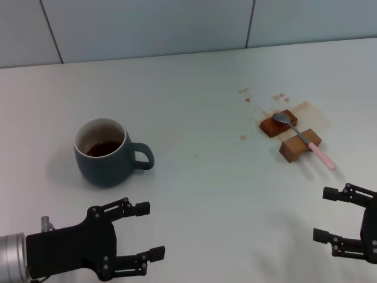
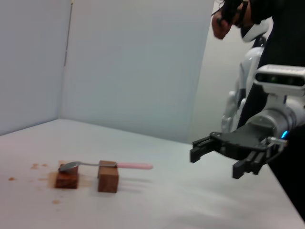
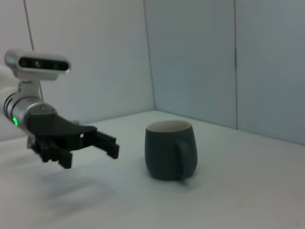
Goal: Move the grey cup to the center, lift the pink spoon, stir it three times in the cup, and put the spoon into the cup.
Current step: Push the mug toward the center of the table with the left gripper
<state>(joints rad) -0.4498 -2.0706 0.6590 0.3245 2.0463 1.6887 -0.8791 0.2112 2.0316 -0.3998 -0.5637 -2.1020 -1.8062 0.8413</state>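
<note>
The grey cup [image 1: 105, 154] stands on the white table at the left, its handle pointing right and dark liquid inside; it also shows in the right wrist view [image 3: 169, 150]. The pink spoon [image 1: 304, 139] lies across two brown wooden blocks at the right, metal bowl on the far block, pink handle sticking out toward me; the left wrist view shows the spoon [image 2: 106, 165] too. My left gripper [image 1: 149, 231] hovers open in front of the cup, apart from it. My right gripper [image 1: 323, 214] is open near the front right, short of the spoon.
The two wooden blocks [image 1: 278, 124] [image 1: 300, 145] sit on brown stains [image 1: 305, 108], with smaller spots [image 1: 244, 91] toward the wall. A tiled wall [image 1: 177, 23] borders the table's far edge. White tabletop [image 1: 224, 188] spreads between cup and spoon.
</note>
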